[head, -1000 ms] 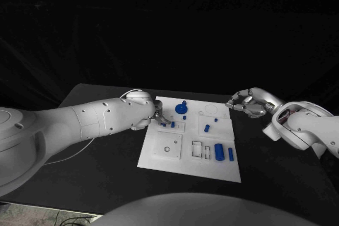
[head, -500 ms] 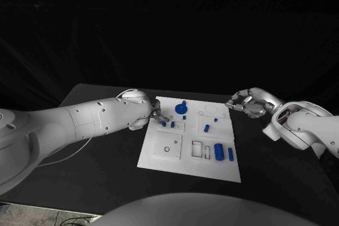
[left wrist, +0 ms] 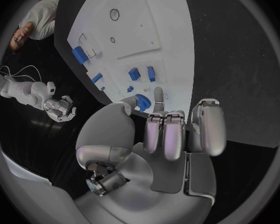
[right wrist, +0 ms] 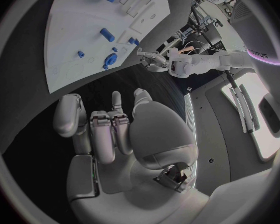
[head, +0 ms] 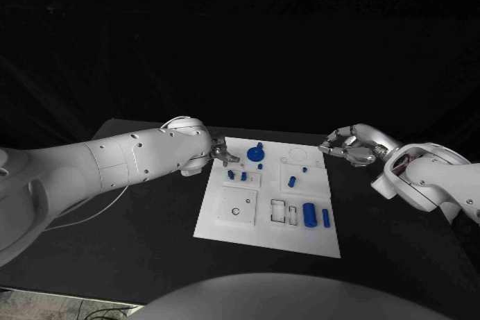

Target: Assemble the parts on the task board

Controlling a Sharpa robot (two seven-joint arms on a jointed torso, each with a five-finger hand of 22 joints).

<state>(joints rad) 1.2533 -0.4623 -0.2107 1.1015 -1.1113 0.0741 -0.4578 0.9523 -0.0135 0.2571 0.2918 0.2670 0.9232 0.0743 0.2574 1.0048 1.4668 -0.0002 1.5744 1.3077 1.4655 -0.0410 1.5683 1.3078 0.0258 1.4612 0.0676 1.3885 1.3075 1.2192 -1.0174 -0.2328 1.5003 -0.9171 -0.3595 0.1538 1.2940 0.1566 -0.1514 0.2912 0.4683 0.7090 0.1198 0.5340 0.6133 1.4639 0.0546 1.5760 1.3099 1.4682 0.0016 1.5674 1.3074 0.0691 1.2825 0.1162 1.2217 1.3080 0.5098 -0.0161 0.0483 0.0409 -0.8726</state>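
The white task board (head: pixel 240 216) lies mid-table. A round blue part (head: pixel 256 153) stands near its far edge, with two small blue pegs (head: pixel 237 175) upright just nearer. More pegs (head: pixel 292 182) stand further right, and two larger blue parts (head: pixel 317 216) lie by the near right side. My left hand (head: pixel 222 153) hovers at the board's far left corner, fingers curled, holding nothing; the left wrist view shows the two pegs (left wrist: pixel 143 73) beyond its fingertips (left wrist: pixel 157 95). My right hand (head: pixel 350 148) hangs off the board's far right corner, fingers curled in and empty.
The board has an inset square plate (head: pixel 240 205) with a small ring and rectangular slots (head: pixel 283 212) beside it. Black tabletop (head: pixel 130 250) surrounds the board on all sides. The left wrist view also catches my right hand (left wrist: pixel 59 108) across the board.
My left hand has drawn back from over the two small pegs toward the board's far left corner, leaving them uncovered and standing. The right hand has not moved.
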